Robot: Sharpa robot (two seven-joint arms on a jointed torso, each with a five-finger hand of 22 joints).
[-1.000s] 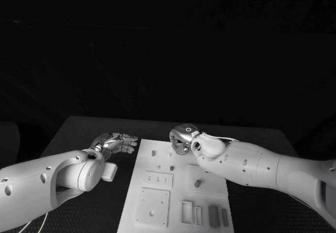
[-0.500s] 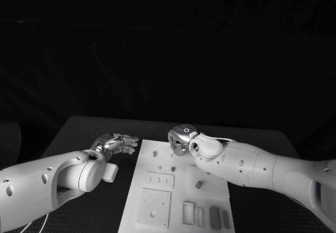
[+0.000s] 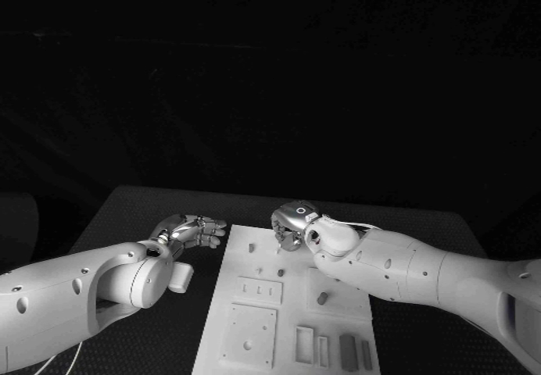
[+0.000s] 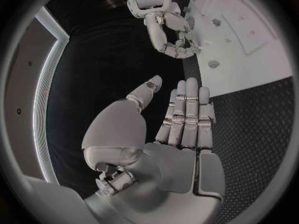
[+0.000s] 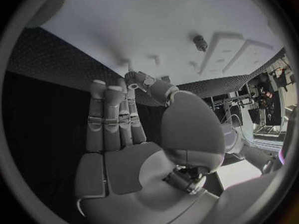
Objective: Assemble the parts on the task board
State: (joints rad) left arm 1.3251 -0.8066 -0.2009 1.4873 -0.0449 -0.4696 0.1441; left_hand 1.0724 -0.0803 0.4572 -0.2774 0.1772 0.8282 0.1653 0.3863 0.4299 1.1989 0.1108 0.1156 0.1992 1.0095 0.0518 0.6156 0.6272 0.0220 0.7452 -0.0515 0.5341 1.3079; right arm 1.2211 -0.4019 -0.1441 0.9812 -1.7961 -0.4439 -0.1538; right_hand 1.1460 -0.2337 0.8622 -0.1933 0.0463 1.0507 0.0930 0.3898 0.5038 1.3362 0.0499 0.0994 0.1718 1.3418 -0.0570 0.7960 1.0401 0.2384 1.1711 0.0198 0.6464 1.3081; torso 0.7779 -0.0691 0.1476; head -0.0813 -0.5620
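Assembly looks barely begun: parts [image 3: 347, 351] lie loose at the task board's [image 3: 254, 258] five o'clock, while the left hand [image 3: 194, 231] hovers empty, fingers loosely extended, and the right hand has its fingers curled.

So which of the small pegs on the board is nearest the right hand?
The peg standing at the far end of the task board, beside the right hand. The other pegs lie spread over the board, in the open.

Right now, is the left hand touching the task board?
Apart. In the left wrist view the left hand has its fingers straight, holding nothing, and black table mat shows between its fingertips and the edge of the task board.
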